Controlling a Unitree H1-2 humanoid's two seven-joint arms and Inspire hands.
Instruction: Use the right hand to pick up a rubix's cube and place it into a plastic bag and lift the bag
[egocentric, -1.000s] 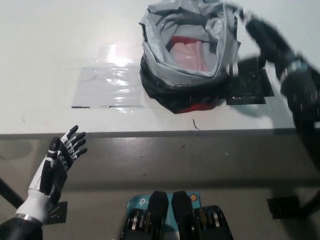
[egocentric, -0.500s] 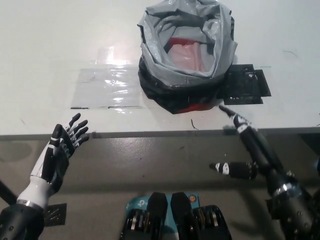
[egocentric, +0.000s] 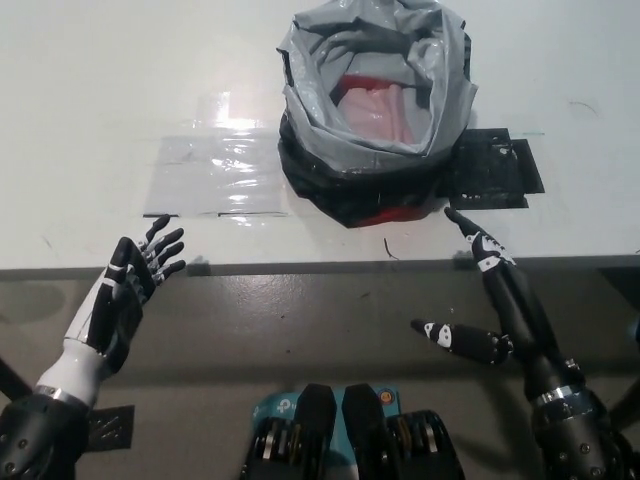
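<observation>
**Head view: both hands free, bag standing on the table**

Head view. My right hand sits at the lower right, just in front of the table's near edge. Its fingers are spread apart and grasp nothing; the longest reaches past the table edge to the lower left corner of the black patch, and another points sideways toward picture left over the floor.

My left hand is at the lower left, also at the near edge of the white table. Its fingers are splayed and released, with the tips held in the air near the table edge.

The plastic bag stands on the table at top centre, well apart from my left hand but close to my right fingertip. It is grey outside with a black lower part, and its mouth is open upward. Inside it a red and pinkish surface shows; I cannot tell whether this is the rubix's cube.

A clear, glossy sheet lies flat on the table just left of the bag. The black patch lies flat just right of the bag's base.
</observation>
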